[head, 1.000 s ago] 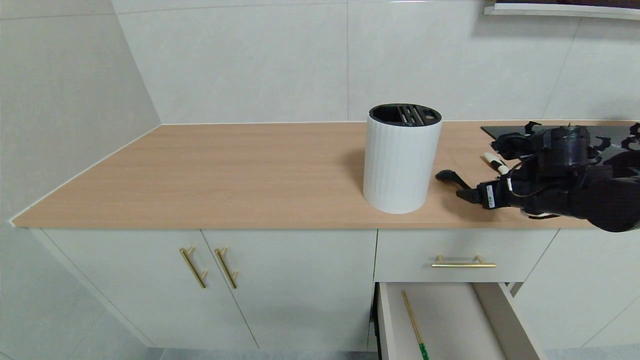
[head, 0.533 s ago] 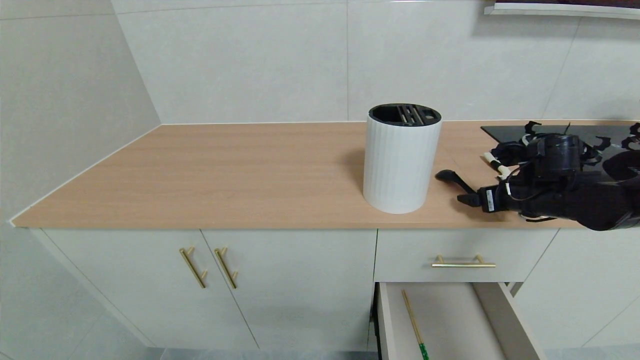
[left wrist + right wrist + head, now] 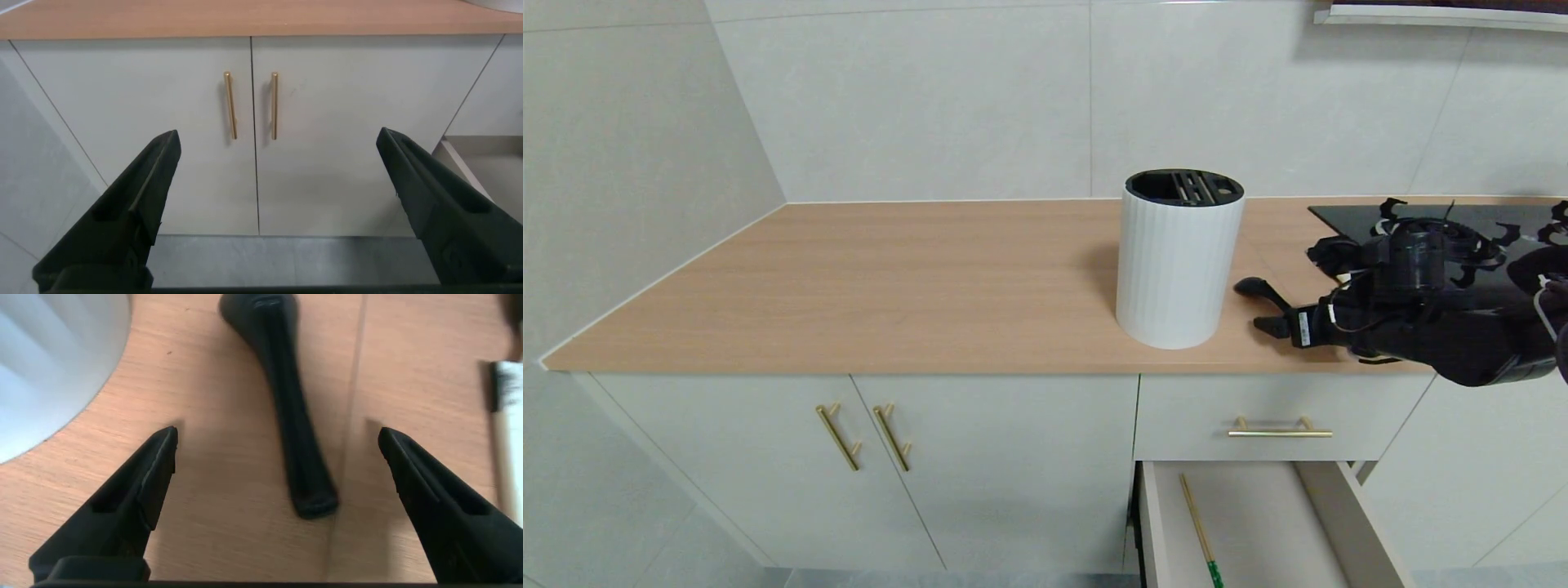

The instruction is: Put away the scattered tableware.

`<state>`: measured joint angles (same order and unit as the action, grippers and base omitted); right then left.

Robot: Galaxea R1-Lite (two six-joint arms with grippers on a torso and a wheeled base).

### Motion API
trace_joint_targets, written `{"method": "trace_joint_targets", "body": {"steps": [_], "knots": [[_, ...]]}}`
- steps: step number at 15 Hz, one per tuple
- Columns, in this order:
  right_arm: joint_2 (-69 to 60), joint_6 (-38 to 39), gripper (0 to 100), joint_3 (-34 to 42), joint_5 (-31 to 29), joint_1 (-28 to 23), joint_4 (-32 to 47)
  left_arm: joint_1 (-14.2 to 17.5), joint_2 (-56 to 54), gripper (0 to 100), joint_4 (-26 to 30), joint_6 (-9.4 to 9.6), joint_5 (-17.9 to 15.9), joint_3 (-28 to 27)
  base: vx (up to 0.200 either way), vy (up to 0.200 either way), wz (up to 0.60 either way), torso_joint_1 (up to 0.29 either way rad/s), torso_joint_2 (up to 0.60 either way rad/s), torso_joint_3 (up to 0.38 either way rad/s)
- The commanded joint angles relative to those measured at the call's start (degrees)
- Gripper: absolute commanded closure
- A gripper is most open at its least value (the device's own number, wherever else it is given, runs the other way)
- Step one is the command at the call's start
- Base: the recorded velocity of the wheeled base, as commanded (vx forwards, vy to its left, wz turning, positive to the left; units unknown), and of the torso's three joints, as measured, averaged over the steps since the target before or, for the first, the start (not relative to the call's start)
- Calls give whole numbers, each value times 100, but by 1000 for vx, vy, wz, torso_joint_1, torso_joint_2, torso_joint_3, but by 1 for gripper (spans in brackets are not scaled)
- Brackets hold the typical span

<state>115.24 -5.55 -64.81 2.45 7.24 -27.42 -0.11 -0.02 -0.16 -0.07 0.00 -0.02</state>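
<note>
A black utensil (image 3: 1256, 290) with a rounded end lies flat on the wooden counter (image 3: 931, 278), just right of the white ribbed holder (image 3: 1178, 273). My right gripper (image 3: 1294, 296) hovers low over the utensil's near end, open. In the right wrist view the black utensil (image 3: 282, 400) runs between the two spread fingers (image 3: 122, 514), untouched, with the holder (image 3: 49, 367) to one side and a white-handled item (image 3: 508, 433) at the picture's edge. My left gripper (image 3: 278, 212) hangs open below counter height, facing the cabinet doors (image 3: 253, 139).
A black cooktop (image 3: 1437, 216) sits at the counter's back right. Below the counter's right part a drawer (image 3: 1258, 523) stands pulled out with a pair of chopsticks (image 3: 1199, 523) in it. Tiled walls bound the back and left.
My right gripper has slid left along the counter toward the black utensil and now hides most of the white-handled item. Holder and utensil have not moved.
</note>
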Motion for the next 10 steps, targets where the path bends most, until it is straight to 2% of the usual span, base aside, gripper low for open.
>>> {"method": "trace_joint_targets", "body": {"steps": [1,6,7,10], "knots": [[69,27,0,-23,1,14,-1,2,2,0,-2,-1,0,2,0,0,0,0,0,0],[131,71,0,-94,-8,-3,-1,2,2,0,-2,-1,0,2,0,0,0,0,0,0],[148,71,100,-111,-17,5,-1,2,2,0,-2,-1,0,2,0,0,0,0,0,0],[157,71,100,-120,-17,5,-1,2,2,0,-2,-1,0,2,0,0,0,0,0,0]]}}
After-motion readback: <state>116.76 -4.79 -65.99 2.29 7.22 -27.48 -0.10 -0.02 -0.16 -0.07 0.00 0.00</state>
